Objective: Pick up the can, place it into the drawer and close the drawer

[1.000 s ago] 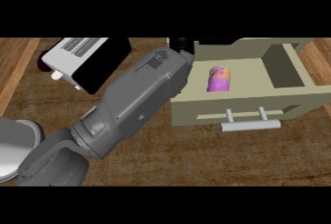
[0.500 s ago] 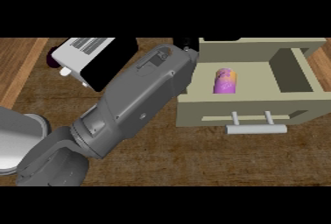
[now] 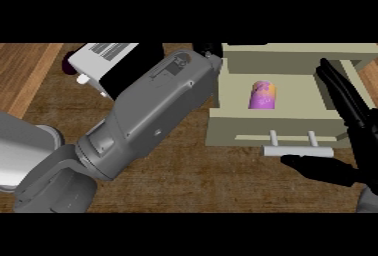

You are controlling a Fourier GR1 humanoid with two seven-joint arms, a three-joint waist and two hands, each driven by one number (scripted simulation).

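Purple can [image 3: 263,95] lies loose in the open drawer [image 3: 244,132], just left of our right hand [image 3: 358,135], whose fingers stretch straight, holding nothing. Our left hand [image 3: 209,50] is mostly hidden, so we cannot tell its state.

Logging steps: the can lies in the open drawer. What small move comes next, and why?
Probably press the right hand against the handle and push: the can already lies inside the open drawer, and that hand sits open right beside the handle.
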